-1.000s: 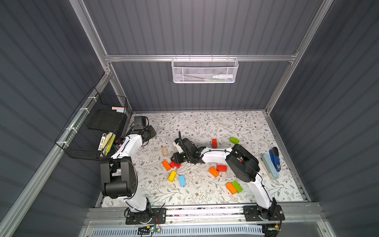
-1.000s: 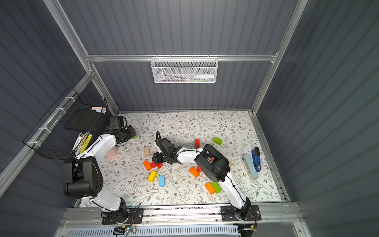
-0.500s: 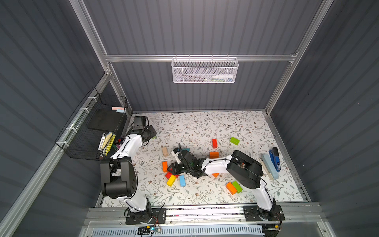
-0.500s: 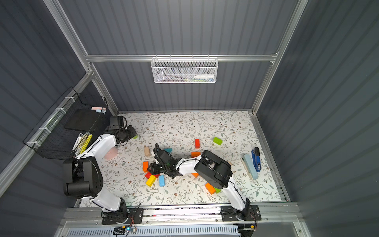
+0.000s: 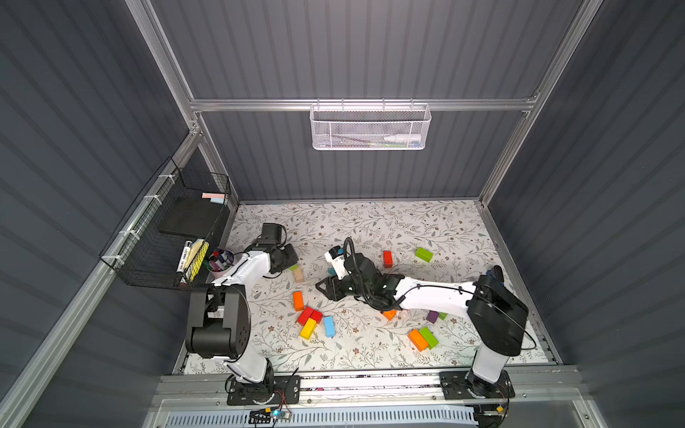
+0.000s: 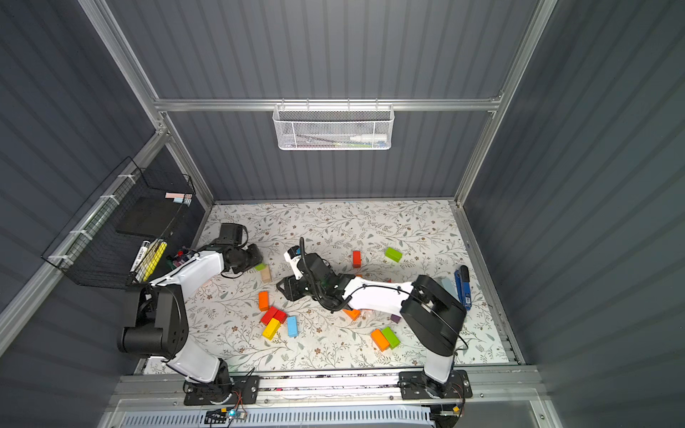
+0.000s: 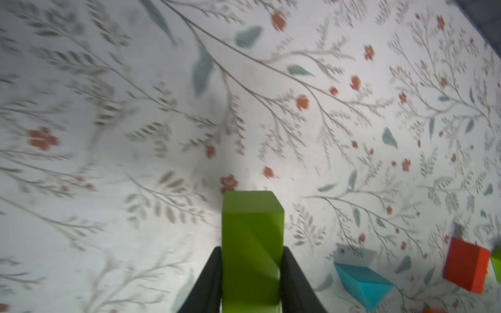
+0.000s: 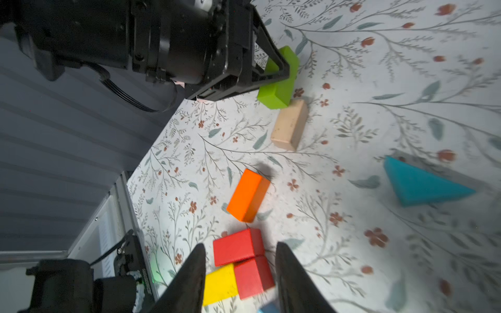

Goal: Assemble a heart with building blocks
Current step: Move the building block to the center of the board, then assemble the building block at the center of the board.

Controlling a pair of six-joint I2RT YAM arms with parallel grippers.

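Floral desk (image 5: 370, 222), blocks scattered. Far left, left gripper (image 7: 252, 253) clamps a green block (image 7: 252, 216), probably to carry it to the build. Right gripper (image 8: 240, 246) hovers part-open and empty above the red blocks (image 5: 310, 315), near-centre, likely the heart's start.

The counter (image 5: 370, 229) was white, printed with grey-green branches, teal leaves and small rust-red flowers. The blocks were painted in solid colours: a lime green brick (image 7: 252, 244), a plain tan brick (image 8: 289, 124), an orange brick (image 8: 248, 195), two red blocks (image 8: 235, 246), a yellow brick (image 8: 219, 284), a light blue brick (image 5: 329, 326), a teal wedge (image 8: 423, 184), an upright red block (image 5: 387, 258), a green block (image 5: 423, 254), a purple cube (image 5: 432, 316), and an orange block (image 5: 418, 339) with a green partner (image 5: 429, 336). The arms (image 5: 437, 296) were white with black joints and black jaws. The walls (image 5: 352, 48) were dark grey with ribbed lines. The mesh basket (image 5: 370, 126) was white, the wire basket (image 5: 166, 229) black, and the stapler (image 6: 462, 287) blue.
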